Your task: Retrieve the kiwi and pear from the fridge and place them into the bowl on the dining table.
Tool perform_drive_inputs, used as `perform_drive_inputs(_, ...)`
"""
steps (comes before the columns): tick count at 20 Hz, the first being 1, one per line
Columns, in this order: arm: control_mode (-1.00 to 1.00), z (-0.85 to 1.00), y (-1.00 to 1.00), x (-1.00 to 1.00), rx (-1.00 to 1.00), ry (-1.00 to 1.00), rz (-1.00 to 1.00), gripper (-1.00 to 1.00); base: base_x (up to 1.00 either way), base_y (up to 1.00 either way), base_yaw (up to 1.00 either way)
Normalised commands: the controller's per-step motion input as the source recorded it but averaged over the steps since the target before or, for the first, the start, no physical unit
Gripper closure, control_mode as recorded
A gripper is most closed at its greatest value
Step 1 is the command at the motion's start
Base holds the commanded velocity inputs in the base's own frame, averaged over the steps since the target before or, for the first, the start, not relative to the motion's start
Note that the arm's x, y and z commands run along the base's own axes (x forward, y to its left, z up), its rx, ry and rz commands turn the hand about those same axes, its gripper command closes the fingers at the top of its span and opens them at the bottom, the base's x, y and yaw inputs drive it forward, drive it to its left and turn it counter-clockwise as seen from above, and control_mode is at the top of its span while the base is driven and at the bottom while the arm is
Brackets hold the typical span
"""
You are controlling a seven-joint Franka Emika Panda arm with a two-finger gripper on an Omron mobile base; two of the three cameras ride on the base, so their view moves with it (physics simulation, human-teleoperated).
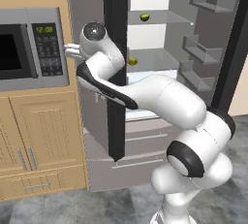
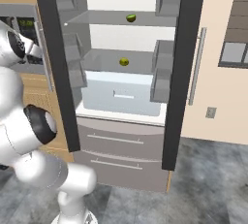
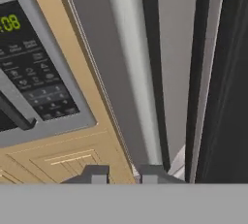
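The fridge (image 2: 126,72) stands open, both doors swung aside, so the shelves are reachable. The gripper (image 3: 123,173) is closed on the left door's bar handle (image 3: 133,72) — low in the hand view. Two green fruits, one (image 2: 131,18) upper, one (image 2: 124,62) lower, lie at centre.

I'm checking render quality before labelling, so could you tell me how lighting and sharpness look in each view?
Left base view: even, flat light, fridge interior bright white, no glare. Right base view: the same soft light, both fruits small but distinct. Hand view: door handle close and slightly soft, microwave keypad text too blurred to read.
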Motion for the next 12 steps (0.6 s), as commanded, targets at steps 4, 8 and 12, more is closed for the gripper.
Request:
perform_drive_inputs(4,-1.00,0.68,-0.07,-0.98,0.06,-0.16,-0.03,-1.00,0.00,0.00,0.00)
perform_drive_inputs(8,-1.00,0.91,-0.59,-0.96,0.38,-0.08,-0.24,-1.00,0.00,0.00,0.00)
perform_drive_inputs(12,-1.00,0.71,-0.87,-0.83,0.55,-0.01,-0.29,-1.00,0.00,0.00,0.00)
